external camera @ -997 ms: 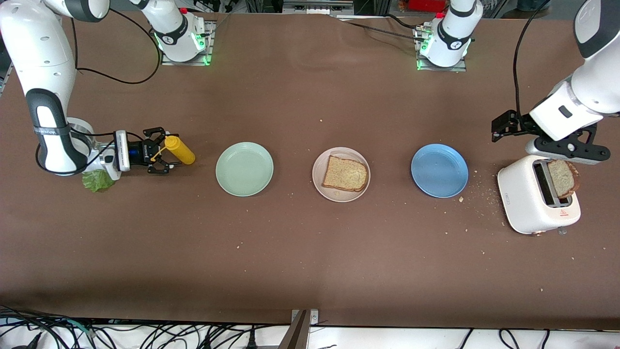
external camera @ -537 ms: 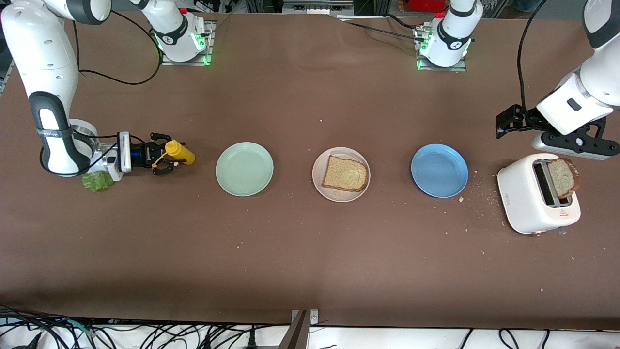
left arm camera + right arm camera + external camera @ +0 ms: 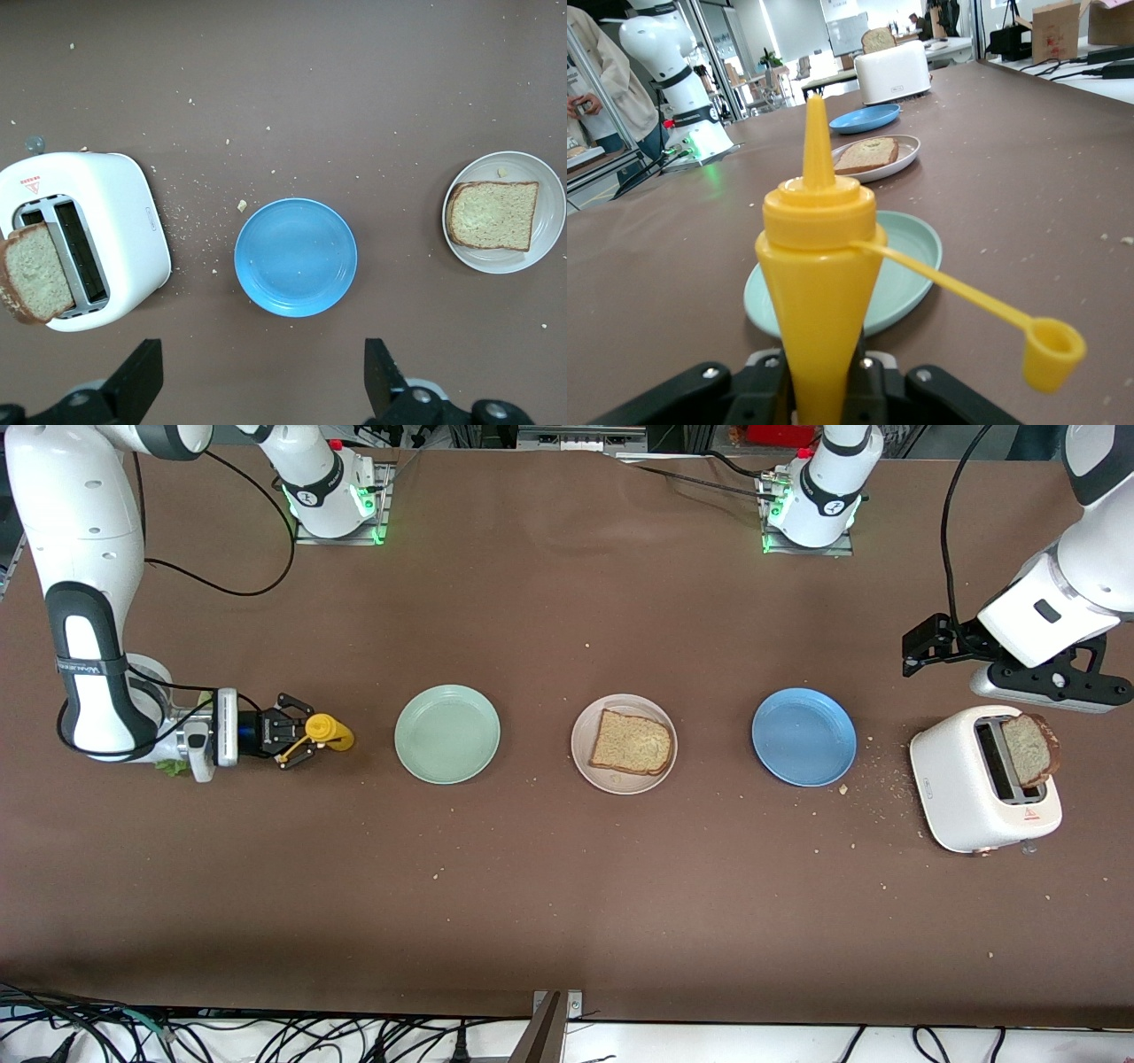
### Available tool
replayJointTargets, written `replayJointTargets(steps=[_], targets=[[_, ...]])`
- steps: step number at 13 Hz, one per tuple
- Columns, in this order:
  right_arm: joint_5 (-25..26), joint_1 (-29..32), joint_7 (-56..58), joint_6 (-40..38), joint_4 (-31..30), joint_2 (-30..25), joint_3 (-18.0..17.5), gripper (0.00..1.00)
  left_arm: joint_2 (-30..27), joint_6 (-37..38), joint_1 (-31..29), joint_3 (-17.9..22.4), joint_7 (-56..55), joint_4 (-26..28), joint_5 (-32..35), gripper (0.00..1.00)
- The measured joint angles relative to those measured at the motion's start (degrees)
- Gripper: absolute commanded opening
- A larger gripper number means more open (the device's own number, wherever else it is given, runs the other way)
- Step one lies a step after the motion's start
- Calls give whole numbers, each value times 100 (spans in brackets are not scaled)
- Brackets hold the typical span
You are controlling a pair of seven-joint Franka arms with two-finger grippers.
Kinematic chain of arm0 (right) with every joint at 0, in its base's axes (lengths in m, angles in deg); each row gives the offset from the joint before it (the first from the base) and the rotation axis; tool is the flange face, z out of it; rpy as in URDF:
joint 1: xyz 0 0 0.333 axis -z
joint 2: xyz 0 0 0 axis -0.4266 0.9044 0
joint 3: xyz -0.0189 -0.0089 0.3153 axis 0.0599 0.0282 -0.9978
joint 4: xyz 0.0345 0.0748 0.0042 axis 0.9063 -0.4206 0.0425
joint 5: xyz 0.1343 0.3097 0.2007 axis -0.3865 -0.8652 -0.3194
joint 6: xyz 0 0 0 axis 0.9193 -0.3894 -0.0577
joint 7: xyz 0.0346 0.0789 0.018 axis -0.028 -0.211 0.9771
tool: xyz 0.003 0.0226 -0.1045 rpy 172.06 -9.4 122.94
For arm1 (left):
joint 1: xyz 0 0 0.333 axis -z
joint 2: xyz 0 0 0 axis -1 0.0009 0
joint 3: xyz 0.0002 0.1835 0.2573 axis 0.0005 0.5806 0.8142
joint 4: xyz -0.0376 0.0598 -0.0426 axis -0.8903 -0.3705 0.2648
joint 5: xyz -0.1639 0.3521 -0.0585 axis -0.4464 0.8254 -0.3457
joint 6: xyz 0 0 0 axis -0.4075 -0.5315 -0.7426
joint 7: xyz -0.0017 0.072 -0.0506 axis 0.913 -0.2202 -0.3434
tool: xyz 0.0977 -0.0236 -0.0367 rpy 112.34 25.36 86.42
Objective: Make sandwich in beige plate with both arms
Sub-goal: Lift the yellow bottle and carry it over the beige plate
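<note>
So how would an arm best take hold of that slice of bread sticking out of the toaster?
Probably by the upper half of the bread slice, coming down from above. It stands on edge in a slot of the white toaster with only its top part showing, tilted slightly, so jaws could close across its two flat faces and lift it straight out.

Robotics lab, not a kitchen.
Two white arms (image 3: 89,602) were bolted to a brown table (image 3: 567,903); cables (image 3: 266,1036) trailed below, and cardboard boxes (image 3: 1056,27) stood nearby.
</note>
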Motion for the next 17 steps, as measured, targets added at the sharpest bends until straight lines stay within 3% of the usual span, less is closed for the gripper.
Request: replayJointTargets(steps=[4,9,13,17], targets=[[133,-660,-1550,736,571,-388,0,0,0,4,2,-51,-15,0,0,100],[972,-1416,-3025,1813,1121,-662,0,0,0,40,2,-68,-18,-1,0,100],[2149,-2396,-4852,3072,1178,-931,-8,0,0,55,2,-76,-18,-1,0,100],[4000,-3095,-6954,3458,1504,-1048,-17,0,0,117,2,-82,-18,-1,0,100]])
